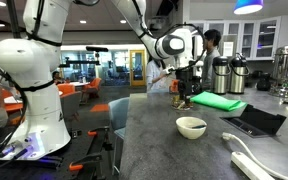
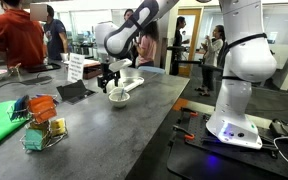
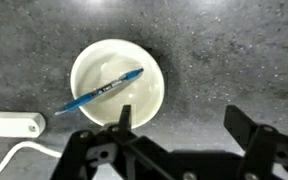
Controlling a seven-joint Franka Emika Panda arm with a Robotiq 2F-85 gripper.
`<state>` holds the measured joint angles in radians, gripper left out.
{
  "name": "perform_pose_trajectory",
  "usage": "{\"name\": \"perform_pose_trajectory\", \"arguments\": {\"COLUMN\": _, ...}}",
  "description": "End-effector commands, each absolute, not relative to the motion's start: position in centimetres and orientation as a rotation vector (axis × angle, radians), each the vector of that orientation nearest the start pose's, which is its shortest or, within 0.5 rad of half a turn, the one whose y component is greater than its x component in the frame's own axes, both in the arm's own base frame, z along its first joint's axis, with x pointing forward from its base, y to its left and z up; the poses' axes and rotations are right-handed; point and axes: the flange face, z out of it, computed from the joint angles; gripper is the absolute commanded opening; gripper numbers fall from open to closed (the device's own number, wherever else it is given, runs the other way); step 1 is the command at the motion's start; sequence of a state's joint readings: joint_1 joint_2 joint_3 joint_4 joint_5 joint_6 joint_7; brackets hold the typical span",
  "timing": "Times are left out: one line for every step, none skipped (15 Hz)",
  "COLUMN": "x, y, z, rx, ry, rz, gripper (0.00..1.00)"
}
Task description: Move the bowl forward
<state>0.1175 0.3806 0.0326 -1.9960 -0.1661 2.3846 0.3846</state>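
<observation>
The cream-white bowl (image 3: 117, 82) sits on the grey speckled counter with a blue pen (image 3: 99, 92) lying in it. It shows in both exterior views (image 1: 191, 126) (image 2: 118, 96). My gripper (image 3: 181, 125) is open and empty above the counter. One finger hangs over the bowl's near rim and the other is over bare counter beside it. In the exterior views the gripper (image 1: 184, 98) (image 2: 108, 80) hovers just above and behind the bowl, not touching it.
A white power strip (image 3: 9, 124) (image 1: 249, 160) with its cable lies near the bowl. A green cloth (image 1: 216, 101), a black tablet (image 1: 254, 122) and thermoses (image 1: 222, 75) stand further along. A wire basket (image 2: 39, 125) of colourful packets sits near the counter edge.
</observation>
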Motion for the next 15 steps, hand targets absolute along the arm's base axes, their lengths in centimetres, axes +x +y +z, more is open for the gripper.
{"name": "perform_pose_trajectory", "arguments": {"x": 60.9, "y": 9.6, "z": 24.1, "rx": -3.276, "ry": 0.376, "rz": -0.022, "gripper": 1.00}}
{"name": "perform_pose_trajectory", "arguments": {"x": 60.9, "y": 9.8, "z": 23.0, "rx": -3.283, "ry": 0.422, "rz": -0.019, "gripper": 1.00}}
{"name": "perform_pose_trajectory", "arguments": {"x": 60.8, "y": 9.9, "z": 22.1, "rx": -3.285, "ry": 0.459, "rz": -0.001, "gripper": 1.00}}
{"name": "perform_pose_trajectory", "arguments": {"x": 60.9, "y": 10.0, "z": 21.3, "rx": -3.289, "ry": 0.508, "rz": 0.006, "gripper": 1.00}}
{"name": "perform_pose_trajectory", "arguments": {"x": 61.1, "y": 9.8, "z": 20.7, "rx": -3.296, "ry": 0.554, "rz": 0.000, "gripper": 1.00}}
{"name": "perform_pose_trajectory", "arguments": {"x": 61.4, "y": 9.6, "z": 20.2, "rx": -3.303, "ry": 0.602, "rz": -0.009, "gripper": 1.00}}
{"name": "perform_pose_trajectory", "arguments": {"x": 61.8, "y": 9.3, "z": 20.0, "rx": -3.313, "ry": 0.636, "rz": -0.012, "gripper": 1.00}}
{"name": "perform_pose_trajectory", "arguments": {"x": 62.2, "y": 8.8, "z": 19.9, "rx": -3.321, "ry": 0.676, "rz": -0.017, "gripper": 1.00}}
{"name": "perform_pose_trajectory", "arguments": {"x": 62.6, "y": 8.5, "z": 19.7, "rx": -3.317, "ry": 0.693, "rz": -0.015, "gripper": 1.00}}
{"name": "perform_pose_trajectory", "arguments": {"x": 63.0, "y": 8.2, "z": 19.6, "rx": -3.307, "ry": 0.696, "rz": -0.002, "gripper": 1.00}}
{"name": "perform_pose_trajectory", "arguments": {"x": 63.3, "y": 7.9, "z": 19.4, "rx": -3.310, "ry": 0.711, "rz": 0.002, "gripper": 1.00}}
{"name": "perform_pose_trajectory", "arguments": {"x": 63.6, "y": 7.8, "z": 19.1, "rx": -3.308, "ry": 0.716, "rz": 0.016, "gripper": 1.00}}
{"name": "perform_pose_trajectory", "arguments": {"x": 63.8, "y": 7.6, "z": 18.9, "rx": -3.310, "ry": 0.718, "rz": 0.028, "gripper": 1.00}}
{"name": "perform_pose_trajectory", "arguments": {"x": 64.1, "y": 7.6, "z": 18.5, "rx": -3.313, "ry": 0.722, "rz": 0.038, "gripper": 1.00}}
{"name": "perform_pose_trajectory", "arguments": {"x": 64.3, "y": 7.6, "z": 18.3, "rx": -3.316, "ry": 0.731, "rz": 0.045, "gripper": 1.00}}
